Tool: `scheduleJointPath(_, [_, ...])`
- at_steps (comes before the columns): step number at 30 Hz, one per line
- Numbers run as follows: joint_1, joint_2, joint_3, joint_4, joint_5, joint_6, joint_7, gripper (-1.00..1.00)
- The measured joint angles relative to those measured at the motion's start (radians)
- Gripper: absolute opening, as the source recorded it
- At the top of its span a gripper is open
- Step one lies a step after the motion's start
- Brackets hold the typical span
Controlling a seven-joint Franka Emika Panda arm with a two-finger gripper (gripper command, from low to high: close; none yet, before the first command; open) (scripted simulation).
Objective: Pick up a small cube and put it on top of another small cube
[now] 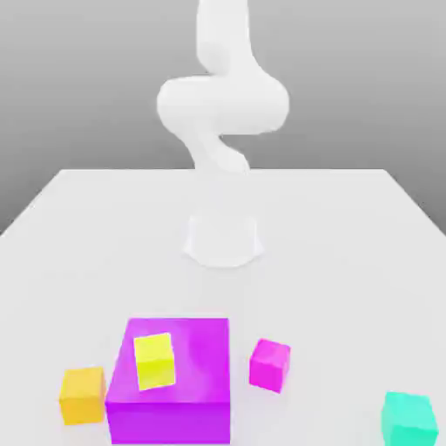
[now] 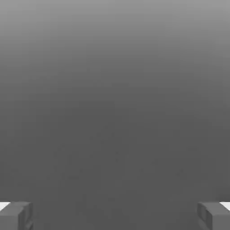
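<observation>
Wide-open, the gripper [image 2: 115, 215] holds nothing: in the hand view its two grey fingertips [image 2: 15, 215] sit far apart at the picture's edges with only plain grey backdrop between them, so I judge the approach has not begun

Nearest the exterior camera, the small teal cube [image 1: 409, 418] rests on the white table [image 1: 366, 261] at the exterior view's right, well apart from everything else. On the exterior view's left stands the small orange cube [image 1: 83, 395], just beside the big purple block [image 1: 171, 383]. On top of that block, toward its left part, sits the small yellow cube [image 1: 155, 361], turned a little against the block's edges. A small magenta cube [image 1: 269, 364] stands near the block's other side. Farther back the white arm's base [image 1: 224, 239] rises from the table, with the arm [image 1: 222, 104] bent high above it

To do the pick well, I would bring the hand straight over the teal cube, square the fingers to two opposite faces, and descend until they straddle its middle before closing. The open space around it leaves easy room. The harder part is likely the placing: the yellow cube is raised on the block and rotated, so the teal one should be lifted well clear of the magenta cube, matched to that rotation, and set down centred before letting go
</observation>
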Motion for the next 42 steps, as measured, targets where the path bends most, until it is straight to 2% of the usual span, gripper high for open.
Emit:
scheduleJointPath(10, [0.161,0.369,-0.012,0.013,0.03,0.102,-0.321,0.0])
scheduleJointPath(18, [0.251,0.659,0.026,0.022,0.045,0.182,-0.568,0.0])
scheduleJointPath(28, [0.33,1.021,0.081,0.034,-0.039,0.283,-0.804,0.0])
scheduleJointPath(33, [0.353,1.202,0.072,0.062,-0.078,0.402,-0.817,0.0])
scheduleJointPath(34, [0.355,1.223,0.069,0.066,-0.081,0.419,-0.815,-1.0])
scheduleJointPath(42, [0.352,1.197,0.073,0.061,-0.078,0.395,-0.818,-1.0])
